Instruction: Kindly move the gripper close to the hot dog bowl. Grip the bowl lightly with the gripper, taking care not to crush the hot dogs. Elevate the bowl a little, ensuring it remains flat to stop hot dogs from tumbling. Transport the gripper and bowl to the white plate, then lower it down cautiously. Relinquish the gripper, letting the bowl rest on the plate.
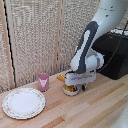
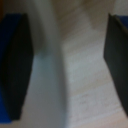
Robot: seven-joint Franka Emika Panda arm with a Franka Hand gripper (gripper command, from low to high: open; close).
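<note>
From outside, my gripper [image 1: 78, 86] sits low over the bowl [image 1: 70, 90], right of the plate [image 1: 23, 103]. My wrist camera shows my fingers [image 2: 15, 70] spread, a blurred white rim between them.

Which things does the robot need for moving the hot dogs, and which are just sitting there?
Needed:
gripper
hot dog bowl
hot dogs
white plate

Just sitting there:
pink cup
black box
</note>
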